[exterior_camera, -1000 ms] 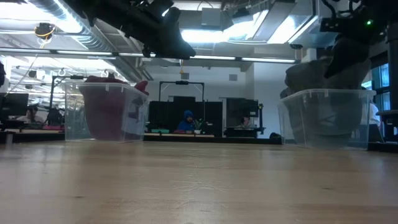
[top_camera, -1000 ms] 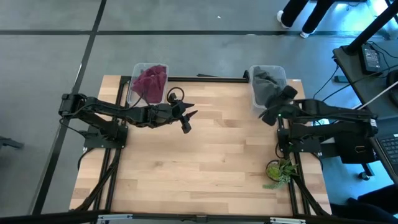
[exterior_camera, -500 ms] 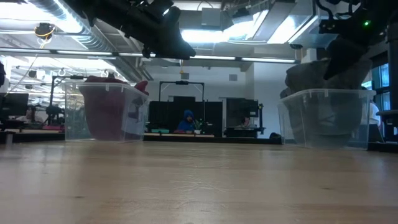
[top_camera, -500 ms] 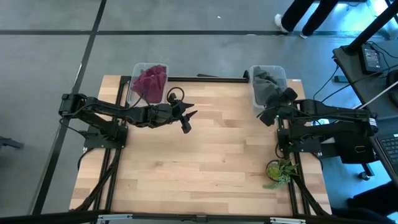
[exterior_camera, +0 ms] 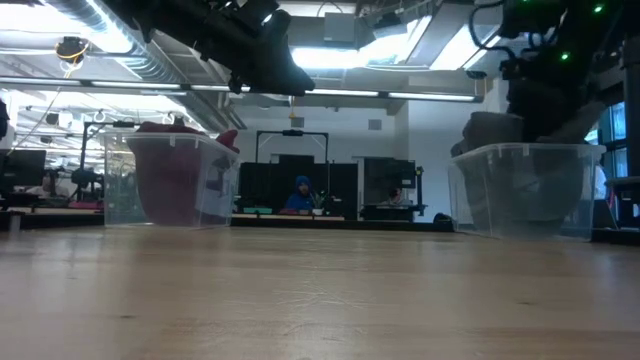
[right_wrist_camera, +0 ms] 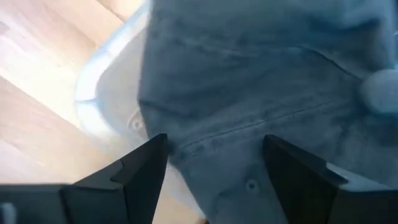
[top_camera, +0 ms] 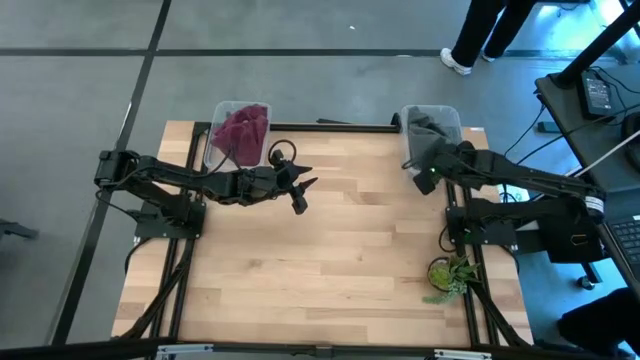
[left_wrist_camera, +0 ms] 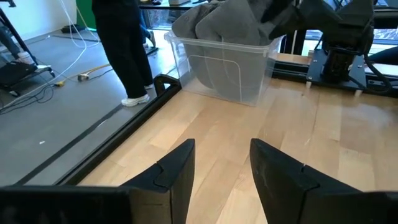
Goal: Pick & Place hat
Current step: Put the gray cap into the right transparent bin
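Note:
A clear bin (top_camera: 432,138) at the far right holds a pile of grey hats (right_wrist_camera: 261,81), which also shows in the low view (exterior_camera: 495,135). A second clear bin (top_camera: 238,135) at the far left holds maroon hats (exterior_camera: 170,170). My right gripper (top_camera: 424,172) is open at the near end of the grey bin, its fingers (right_wrist_camera: 140,171) spread over the grey cloth. My left gripper (top_camera: 303,190) is open and empty, held above the table right of the maroon bin. It shows high in the low view (exterior_camera: 280,70). My right gripper is open just over the grey hats, near the bin's near rim (right_wrist_camera: 93,81). I cannot tell whether its fingertips touch the cloth.
A small green plant (top_camera: 448,275) lies near the table's right front corner. A dark bar (top_camera: 340,125) runs along the far edge between the bins. A person's legs (top_camera: 480,35) stand on the floor beyond the table. Bare wood (top_camera: 330,260) fills the middle and front.
My right gripper has come down a little and turned, and now stands over the bin's near end and the grey hats. My left arm has kept still.

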Action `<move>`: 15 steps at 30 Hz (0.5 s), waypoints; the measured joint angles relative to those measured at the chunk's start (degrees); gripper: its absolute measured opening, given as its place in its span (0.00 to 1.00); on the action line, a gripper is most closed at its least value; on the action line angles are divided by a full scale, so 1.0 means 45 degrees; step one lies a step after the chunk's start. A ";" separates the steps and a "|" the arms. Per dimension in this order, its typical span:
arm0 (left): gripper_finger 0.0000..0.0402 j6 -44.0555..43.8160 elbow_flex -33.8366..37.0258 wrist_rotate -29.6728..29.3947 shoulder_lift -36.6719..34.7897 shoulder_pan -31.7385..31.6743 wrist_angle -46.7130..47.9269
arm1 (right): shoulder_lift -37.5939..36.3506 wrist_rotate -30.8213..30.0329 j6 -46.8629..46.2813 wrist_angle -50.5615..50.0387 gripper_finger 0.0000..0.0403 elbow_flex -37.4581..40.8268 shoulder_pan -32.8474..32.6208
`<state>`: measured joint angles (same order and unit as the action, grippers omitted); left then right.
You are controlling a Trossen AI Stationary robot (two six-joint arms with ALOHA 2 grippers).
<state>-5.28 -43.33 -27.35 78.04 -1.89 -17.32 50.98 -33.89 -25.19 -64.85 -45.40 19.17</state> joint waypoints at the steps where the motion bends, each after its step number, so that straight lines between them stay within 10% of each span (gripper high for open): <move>1: 0.37 0.0000 0.0000 0.0004 0.0000 0.0004 0.0000 | 0.0196 0.0289 -0.0017 0.0049 0.66 0.0003 0.0215; 8: 0.38 0.0000 -0.0005 0.0005 0.0000 0.0000 0.0201 | 0.1561 0.2858 0.1024 0.0941 0.66 0.0060 0.1247; 15: 0.37 0.0000 -0.0005 0.0005 0.0000 0.0000 0.0243 | 0.2388 0.2250 0.1748 0.1189 0.66 -0.0102 0.1472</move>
<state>-5.28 -43.35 -27.33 78.04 -1.89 -16.23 61.72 -23.76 -17.32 -59.50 -45.86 25.79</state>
